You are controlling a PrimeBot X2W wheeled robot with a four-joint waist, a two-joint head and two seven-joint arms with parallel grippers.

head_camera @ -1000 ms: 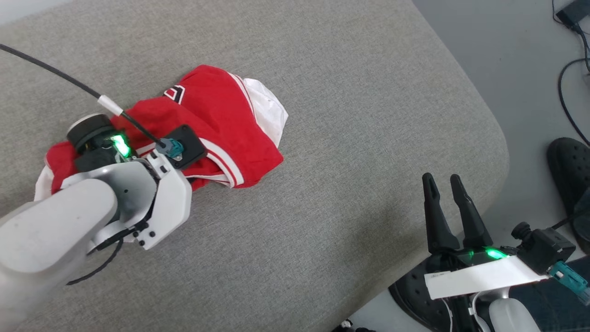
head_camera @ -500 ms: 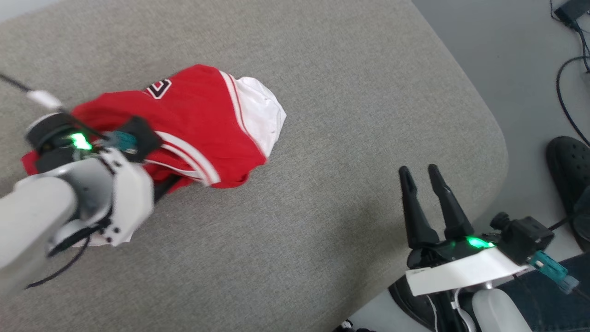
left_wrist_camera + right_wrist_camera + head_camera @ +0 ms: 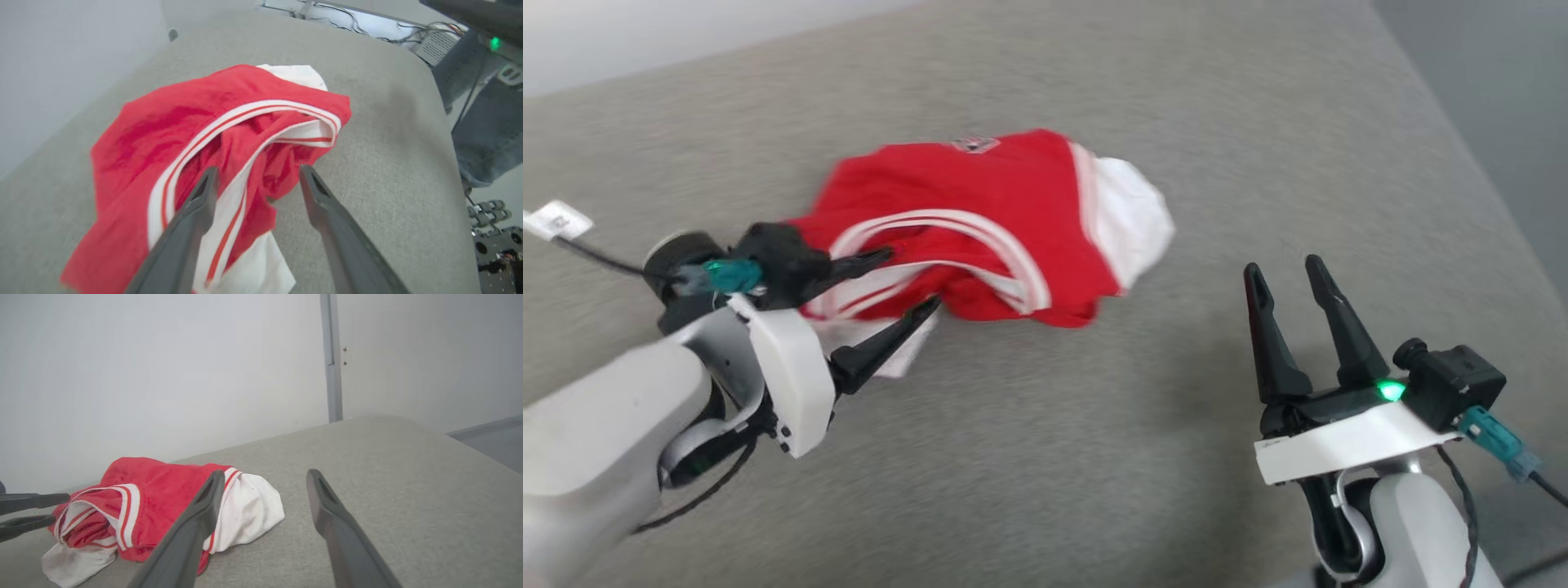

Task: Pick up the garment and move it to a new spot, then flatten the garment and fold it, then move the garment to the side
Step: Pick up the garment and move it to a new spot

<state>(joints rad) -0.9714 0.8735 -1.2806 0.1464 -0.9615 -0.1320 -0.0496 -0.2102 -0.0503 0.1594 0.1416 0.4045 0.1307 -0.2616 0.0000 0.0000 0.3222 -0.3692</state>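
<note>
The garment [image 3: 980, 220] lies bunched in a heap on the grey upholstered surface [image 3: 1045, 457], toward its far left part. The red body is rumpled, a loop of striped trim [image 3: 245, 118] stands up on the near side, and a white sleeve [image 3: 1131, 216] pokes out at the right end. It sits in no container and rests directly on the fabric.

The left hand [image 3: 911, 279] is spread wide at the garment's near edge and grips nothing. Its fingers straddle the trim fold, and whether they touch the cloth cannot be told. The right hand [image 3: 1283, 266] is also open and empty, well apart from the garment over bare surface.

Judging from the heap, the flattening step comes next. It calls for each hand to take an edge or corner, perhaps the hem and the sleeve side, and draw the cloth outward until it lies flat.
</note>
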